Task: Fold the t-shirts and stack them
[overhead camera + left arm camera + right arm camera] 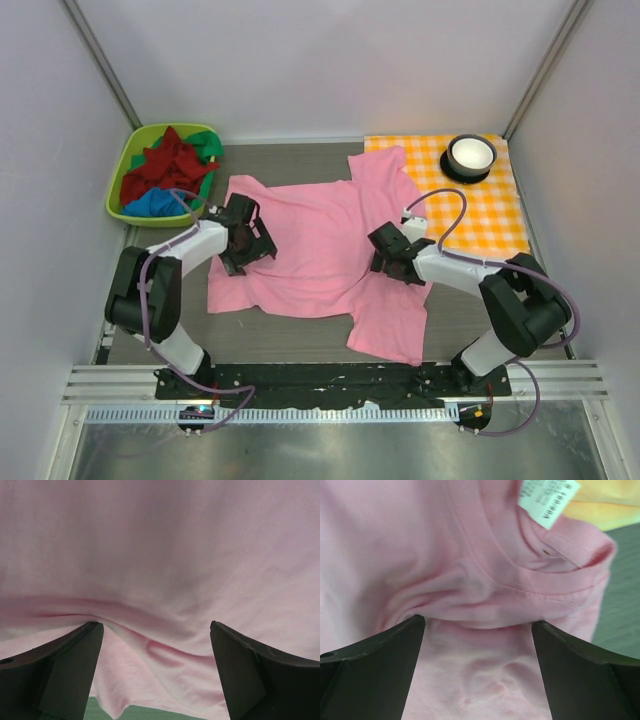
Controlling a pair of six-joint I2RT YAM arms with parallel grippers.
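Pink t-shirt lay spread flat across the middle of the table, collar toward the right arm, hem toward the left. A white care tag stuck out at the collar, but the print was too small and tilted for me to read. Left gripper sat over the hem side, jaws wide apart with a soft ridge of cloth between them, nothing pinched. Right gripper was just as wide, straddling the collar seam, holding nothing either. The far sleeve edge touched the checked cloth. Dark red shirt, green shirt and blue shirt were piled in the green basket, far left. Bare table ran along the pink one's far and near edges.
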